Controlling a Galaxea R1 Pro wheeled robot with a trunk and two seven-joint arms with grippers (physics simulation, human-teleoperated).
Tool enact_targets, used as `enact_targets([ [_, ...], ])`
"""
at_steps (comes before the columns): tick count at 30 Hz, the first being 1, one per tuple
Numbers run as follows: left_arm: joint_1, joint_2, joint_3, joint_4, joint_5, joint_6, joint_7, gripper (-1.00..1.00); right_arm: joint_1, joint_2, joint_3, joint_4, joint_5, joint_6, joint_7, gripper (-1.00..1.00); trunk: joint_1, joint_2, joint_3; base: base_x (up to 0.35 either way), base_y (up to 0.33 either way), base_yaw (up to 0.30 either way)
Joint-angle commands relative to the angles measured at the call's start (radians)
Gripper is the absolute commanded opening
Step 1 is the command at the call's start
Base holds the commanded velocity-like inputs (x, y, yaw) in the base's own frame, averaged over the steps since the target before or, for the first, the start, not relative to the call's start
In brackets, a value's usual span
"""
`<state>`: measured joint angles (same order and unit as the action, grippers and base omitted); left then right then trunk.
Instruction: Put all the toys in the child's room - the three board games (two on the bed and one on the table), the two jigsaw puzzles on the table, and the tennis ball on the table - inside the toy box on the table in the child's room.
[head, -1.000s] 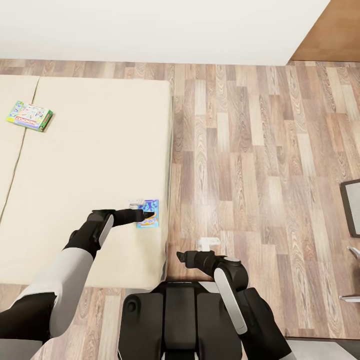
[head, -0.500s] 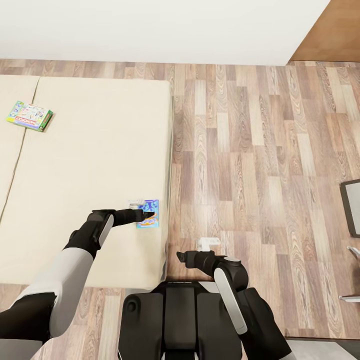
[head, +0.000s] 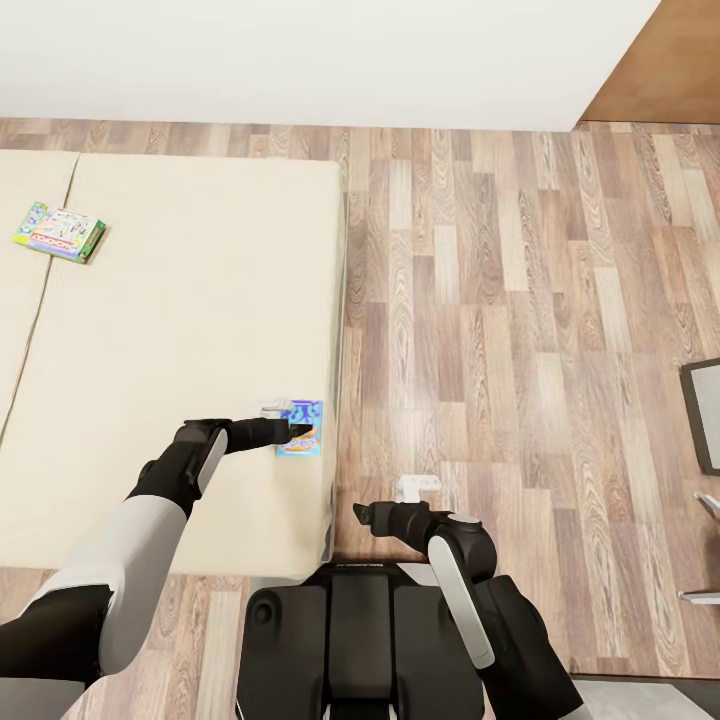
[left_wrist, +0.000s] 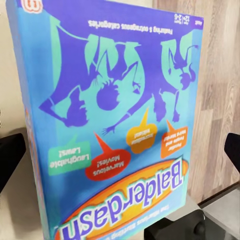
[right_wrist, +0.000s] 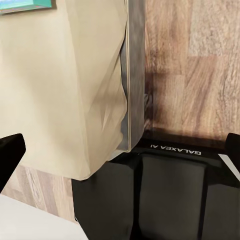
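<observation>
Here, at the beige bed (head: 180, 330), near its floor-side edge: left gripper (head: 297, 428) reaching over the small blue board game (head: 303, 430).

Largest first: bed mattress spanning the head view's left, wood floor (head: 520, 330) to its right. Far across the mattress, green-edged board game (head: 59, 232) lying flat. Up close in the left wrist view, blue box (left_wrist: 115, 120) lettered "Balderdash", tilted between dark fingertips (left_wrist: 10, 155) spread wide at either side. Right gripper (head: 360, 515) low by the robot's base (right_wrist: 170, 195), its fingers (right_wrist: 10, 150) likewise apart, gripping nothing.
</observation>
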<state>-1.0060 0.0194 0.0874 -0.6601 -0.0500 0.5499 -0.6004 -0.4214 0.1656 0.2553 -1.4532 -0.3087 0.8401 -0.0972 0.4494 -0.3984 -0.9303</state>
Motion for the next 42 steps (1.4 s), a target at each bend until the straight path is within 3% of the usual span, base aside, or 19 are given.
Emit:
enact_targets([
  [1, 0.000, -0.001, 0.005, -0.001, -0.005, 0.007, -0.007, 1.00, 0.000, 0.000, 0.001, -0.001, -0.010, 0.004, -0.010, 1.00, 0.001, -0.002, -0.001, 0.000, 0.000, 0.000],
  [42, 0.000, -0.007, 0.005, -0.001, -0.005, 0.007, -0.032, 1.00, 0.000, 0.000, 0.001, -0.001, -0.010, 0.005, -0.009, 1.00, 0.001, -0.002, -0.001, 0.000, 0.000, 0.000],
])
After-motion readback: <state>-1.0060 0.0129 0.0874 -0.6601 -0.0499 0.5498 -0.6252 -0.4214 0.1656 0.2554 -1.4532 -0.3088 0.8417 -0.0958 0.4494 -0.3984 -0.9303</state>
